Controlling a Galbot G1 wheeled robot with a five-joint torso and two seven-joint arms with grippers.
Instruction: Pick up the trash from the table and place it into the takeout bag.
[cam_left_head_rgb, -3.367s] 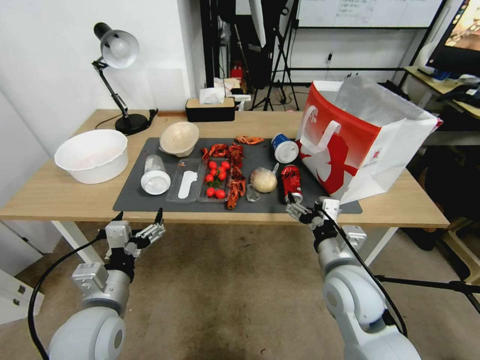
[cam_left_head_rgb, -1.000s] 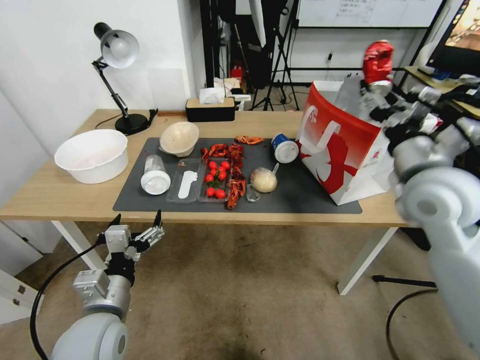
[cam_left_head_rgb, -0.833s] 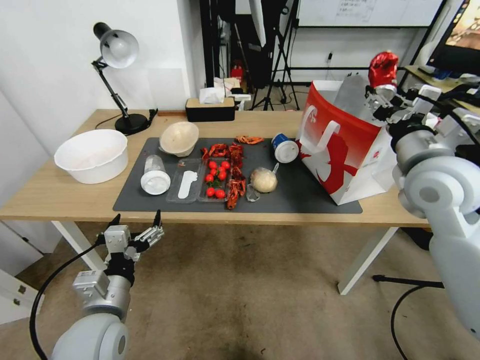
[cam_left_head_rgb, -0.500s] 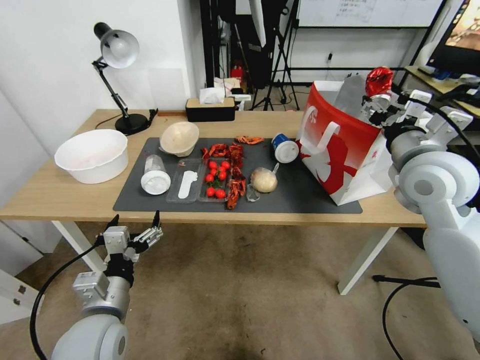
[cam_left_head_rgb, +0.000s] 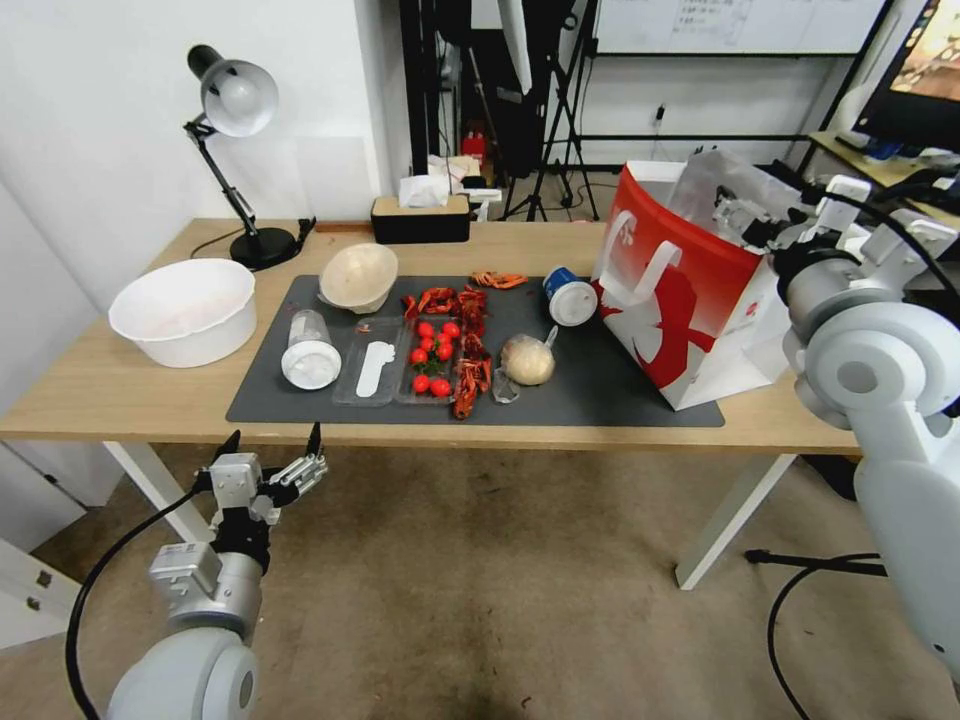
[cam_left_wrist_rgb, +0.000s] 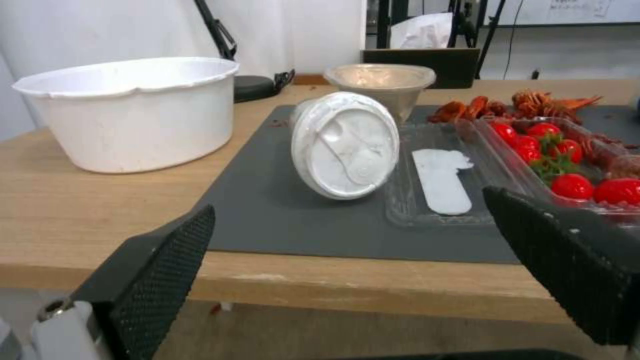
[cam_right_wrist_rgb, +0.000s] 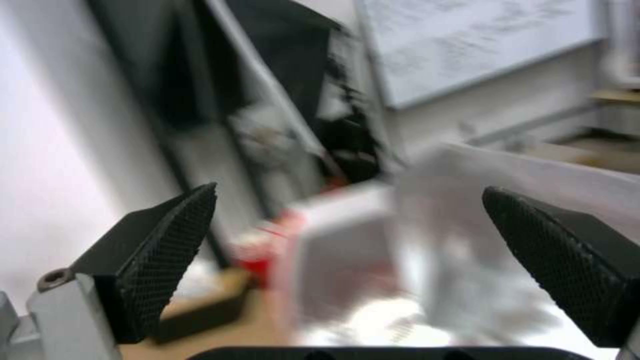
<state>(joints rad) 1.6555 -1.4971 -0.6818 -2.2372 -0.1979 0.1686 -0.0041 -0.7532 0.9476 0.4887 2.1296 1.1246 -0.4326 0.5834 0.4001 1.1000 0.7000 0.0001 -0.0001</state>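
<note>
Left gripper (cam_left_head_rgb: 272, 447) hovers in front of the table (cam_left_head_rgb: 120, 385) edge, fingers spread, nothing held. Just beyond it on the mat lies the clear white-lidded cup (cam_left_wrist_rgb: 345, 145); paper ball (cam_left_head_rgb: 527, 360) and blue-and-white cup (cam_left_head_rgb: 569, 296) farther right. Right gripper (cam_left_head_rgb: 738, 218), fingers spread and empty, sits at the takeout bag (cam_left_head_rgb: 690, 290) mouth

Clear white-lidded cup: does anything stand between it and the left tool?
Nothing visible does. The left tool hovers open in front of the table edge, facing the clear white-lidded cup, which lies on its side on the grey mat; bare mat and table edge lie between.
</note>
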